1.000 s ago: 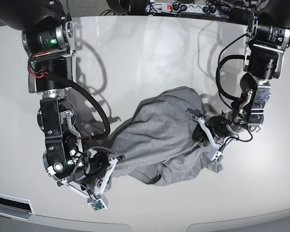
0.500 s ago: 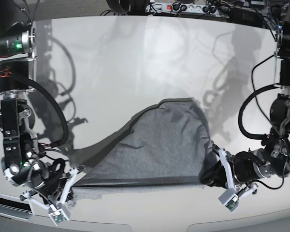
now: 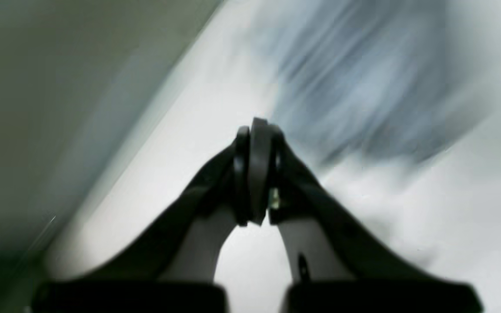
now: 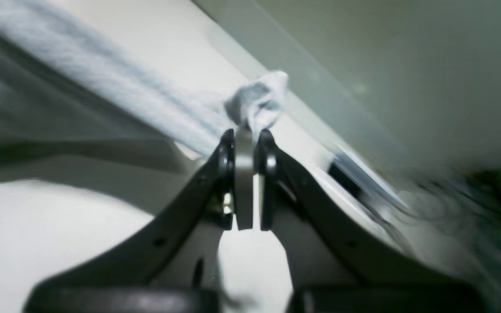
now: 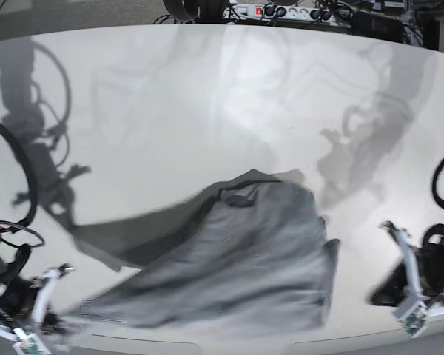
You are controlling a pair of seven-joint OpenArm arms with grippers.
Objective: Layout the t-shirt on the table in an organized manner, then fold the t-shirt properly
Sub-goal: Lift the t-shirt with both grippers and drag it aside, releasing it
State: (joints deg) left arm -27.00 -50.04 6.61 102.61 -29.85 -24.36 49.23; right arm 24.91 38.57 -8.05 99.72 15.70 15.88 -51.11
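Judging by how things lie, you are only at the laying-out stage, and none of the folding has begun. The t-shirt (image 5: pixel 237 274) sits near the front edge of the table (image 5: pixel 207 96), roughly midway along it, blurred and rumpled, plain grey side up as far as the base view shows; no lettering is visible. Its collar end points toward the back edge and one long strip trails toward the front left corner of that view.

Your right gripper (image 4: pixel 246 143) is at that front corner, jaws clenched on a bunched tuft of the shirt's cloth, which pokes out past the fingertips in the right wrist view, with a band of fabric running away from it.

Your left gripper (image 3: pixel 257 143) is by the opposite front corner, jaws pressed together with nothing between them that you can make out. In the base view it stands apart from the shirt's nearest edge, so I judge that side is not held.

What remains: spread the body flat, square the sleeves and hem, smooth the wrinkles, then do every fold. With only one side gripped, the cloth may drag askew rather than open evenly.
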